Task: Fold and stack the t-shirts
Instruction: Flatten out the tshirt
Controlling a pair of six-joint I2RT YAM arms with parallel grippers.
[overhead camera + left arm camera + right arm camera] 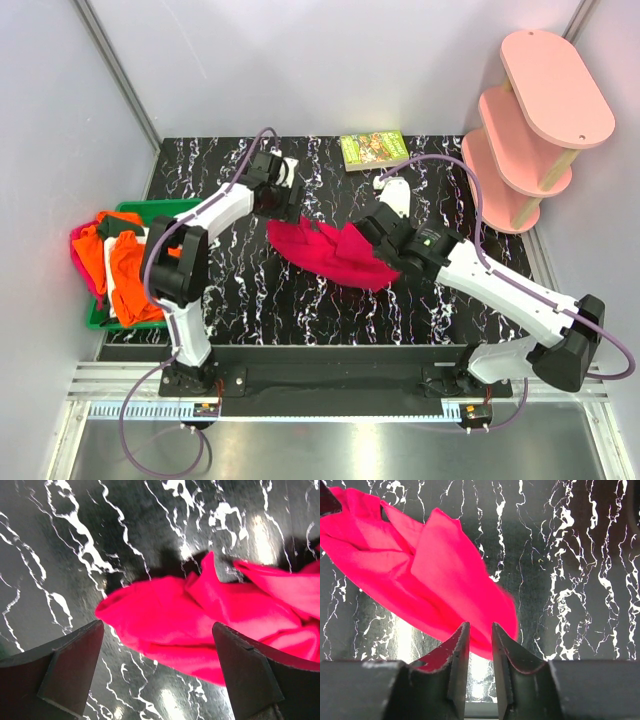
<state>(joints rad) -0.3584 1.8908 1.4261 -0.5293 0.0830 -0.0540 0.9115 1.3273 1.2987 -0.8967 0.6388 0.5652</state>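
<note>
The red t-shirt (330, 255) lies crumpled, long axis far-left to near-right; left hand (157, 626) spread wide at one end, right hand (480, 627) slightly parted.

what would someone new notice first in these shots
The crimson-red t-shirt lies crumpled in the middle of the black marbled table, its colour loud against the dark surface. At the table's left edge a green bin is heaped with orange and white shirts. A pink tiered shelf stands at the far right corner.
</note>
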